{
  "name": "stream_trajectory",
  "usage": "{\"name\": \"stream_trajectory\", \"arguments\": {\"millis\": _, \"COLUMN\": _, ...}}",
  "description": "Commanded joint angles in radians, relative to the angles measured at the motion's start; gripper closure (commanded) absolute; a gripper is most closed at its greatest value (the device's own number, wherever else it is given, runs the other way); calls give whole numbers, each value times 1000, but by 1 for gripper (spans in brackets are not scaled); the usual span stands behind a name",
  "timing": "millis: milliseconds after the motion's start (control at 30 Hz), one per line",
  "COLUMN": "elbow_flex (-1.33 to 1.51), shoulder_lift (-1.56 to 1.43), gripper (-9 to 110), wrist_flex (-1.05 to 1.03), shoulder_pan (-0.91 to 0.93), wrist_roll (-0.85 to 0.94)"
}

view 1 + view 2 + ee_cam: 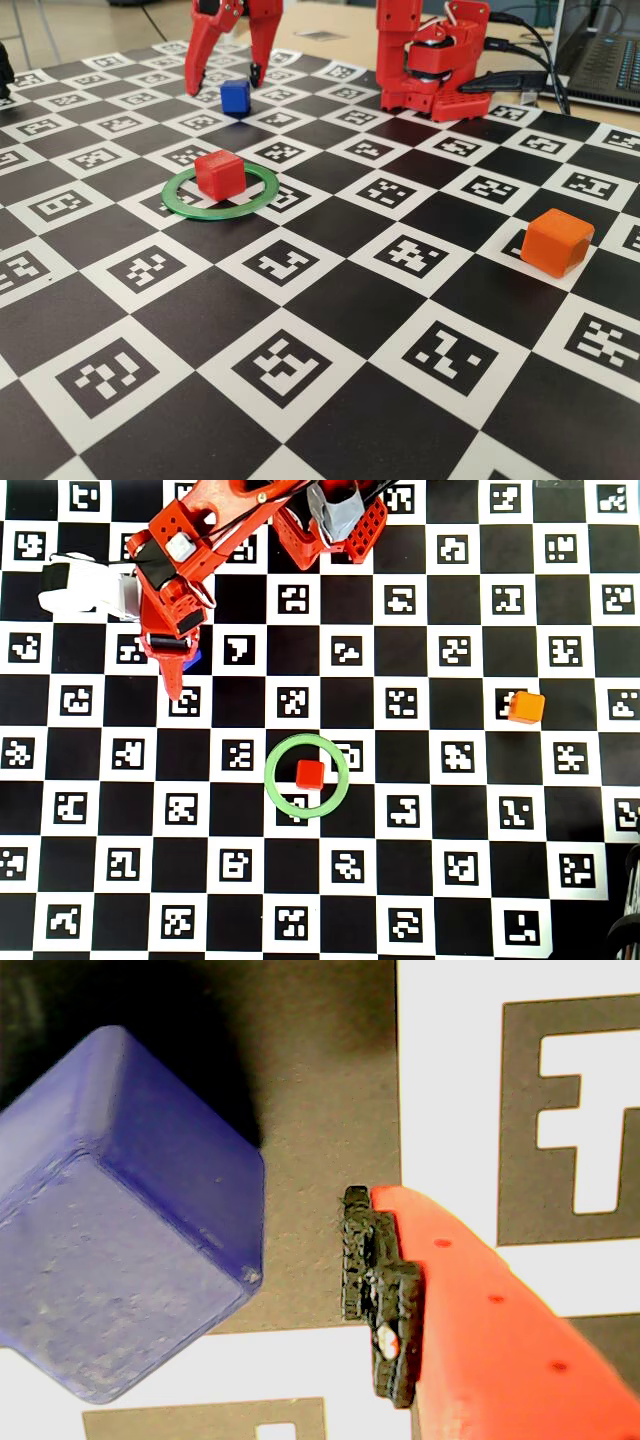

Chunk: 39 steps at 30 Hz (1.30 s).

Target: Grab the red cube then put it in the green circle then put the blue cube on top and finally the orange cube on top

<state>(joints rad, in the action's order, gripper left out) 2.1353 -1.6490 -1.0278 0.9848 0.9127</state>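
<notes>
I had the red cube (220, 174) sitting inside the green circle (180, 203), off-centre toward the far side in the fixed view, so I judged the first step done and the blue cube (236, 97) to be the one in hand. The gripper (227, 79) stood over it with its fingers spread wide, one either side, and held nothing. In the wrist view the blue cube (120, 1220) lay to the left of the padded red finger (385, 1300), apart from it with dark board between; I could not see the other finger there. From overhead the arm hid nearly all of the blue cube (192, 658). The orange cube (557, 242) sat well apart on the checkered marker board (330, 300), untouched. My next move, as I judged it, called for lowering until the fingers straddled the cube squarely, then closing and carrying it to the red cube.
</notes>
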Motion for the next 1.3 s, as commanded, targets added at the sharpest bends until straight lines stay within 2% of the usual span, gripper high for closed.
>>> {"name": "stream_trajectory", "arguments": {"millis": 0, "elbow_flex": 0, "shoulder_lift": -14, "gripper": 53, "wrist_flex": 28, "shoulder_pan": 9, "wrist_roll": 8}}
{"name": "stream_trajectory", "arguments": {"millis": 533, "elbow_flex": 17, "shoulder_lift": 0, "gripper": 53, "wrist_flex": 51, "shoulder_pan": -6, "wrist_roll": -35}}
{"name": "stream_trajectory", "arguments": {"millis": 1267, "elbow_flex": 20, "shoulder_lift": 2, "gripper": 55, "wrist_flex": 5, "shoulder_pan": -61, "wrist_roll": -310}}
